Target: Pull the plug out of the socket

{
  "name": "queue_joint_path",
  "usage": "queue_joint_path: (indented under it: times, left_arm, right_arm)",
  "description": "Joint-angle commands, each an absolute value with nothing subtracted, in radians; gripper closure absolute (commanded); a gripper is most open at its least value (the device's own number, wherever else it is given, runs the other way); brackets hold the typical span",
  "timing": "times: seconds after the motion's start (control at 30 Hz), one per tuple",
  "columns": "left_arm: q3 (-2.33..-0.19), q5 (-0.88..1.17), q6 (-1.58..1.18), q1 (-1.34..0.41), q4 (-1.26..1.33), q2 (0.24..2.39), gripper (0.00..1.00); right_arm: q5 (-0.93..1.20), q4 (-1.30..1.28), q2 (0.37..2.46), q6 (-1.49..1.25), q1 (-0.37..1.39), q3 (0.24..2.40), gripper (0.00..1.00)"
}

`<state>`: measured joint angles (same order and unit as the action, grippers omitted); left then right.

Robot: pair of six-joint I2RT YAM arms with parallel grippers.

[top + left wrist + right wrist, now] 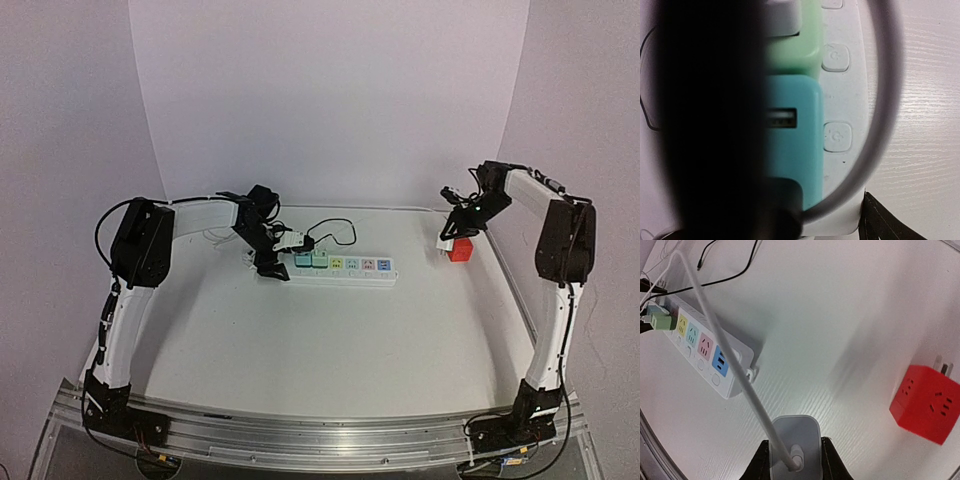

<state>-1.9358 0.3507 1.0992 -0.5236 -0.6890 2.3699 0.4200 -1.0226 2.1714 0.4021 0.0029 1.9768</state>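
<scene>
Two arms are showing on my feeds. I am watching the right gripper [795, 444] squeezing a white plug [795, 427] between its fingers, one finger pressing on each side. The plug is hanging clear of the power strip [345, 268], well apart from it. Its white cable [725, 347] is running away from the plug and crossing over the strip in the right wrist view. A red cube adapter [927, 410] is sitting on the table [320, 350] just beside that gripper, its prongs sticking out of one face.

The power strip is lying flat across the middle of the table, its coloured outlets facing up. The left gripper [283, 254] is reaching down at the strip's left end, where a teal plug [795, 150] and a green plug [795, 45] are sitting side by side in it. On the left wrist feed one dark, blurred cable is covering much of the view, and I am unable to tell whether those jaws are gripping anything. A thin black cable [335, 228] is looping on the table behind the strip.
</scene>
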Motion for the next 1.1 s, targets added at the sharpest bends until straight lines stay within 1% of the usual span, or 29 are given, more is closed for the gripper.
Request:
queue_joint_path:
  times: [0.0, 0.17, 0.37, 0.57, 0.83, 0.93, 1.07]
  left_arm:
    - [-1.869, 0.263, 1.117, -0.523, -0.811, 2.463, 1.00]
    - [-1.868, 0.260, 1.118, -0.524, -0.810, 2.465, 1.00]
    - [-1.869, 0.258, 1.118, -0.527, -0.813, 2.467, 1.00]
    - [-1.869, 0.257, 1.119, -0.529, -0.817, 2.465, 1.00]
    - [-1.865, 0.260, 1.115, -0.529, -0.822, 2.464, 1.00]
    - [-1.864, 0.265, 1.111, -0.530, -0.822, 2.463, 1.00]
    - [-1.864, 0.265, 1.109, -0.530, -0.822, 2.463, 1.00]
  right_arm:
    - [0.460, -1.122, 2.279, 0.455, 0.041, 2.124, 1.00]
    - [0.419, -1.204, 2.363, 0.555, 0.062, 2.213, 1.00]
    - [0.398, -1.234, 2.392, 0.637, 0.065, 2.235, 1.00]
    - [0.451, -1.244, 2.455, 0.641, 0.064, 2.274, 1.00]
    - [0.433, -1.242, 2.521, 0.640, 0.064, 2.350, 0.98]
    - [0.430, -1.242, 2.530, 0.646, 0.064, 2.365, 0.95]
    - [0.390, -1.241, 2.540, 0.649, 0.063, 2.367, 0.81]
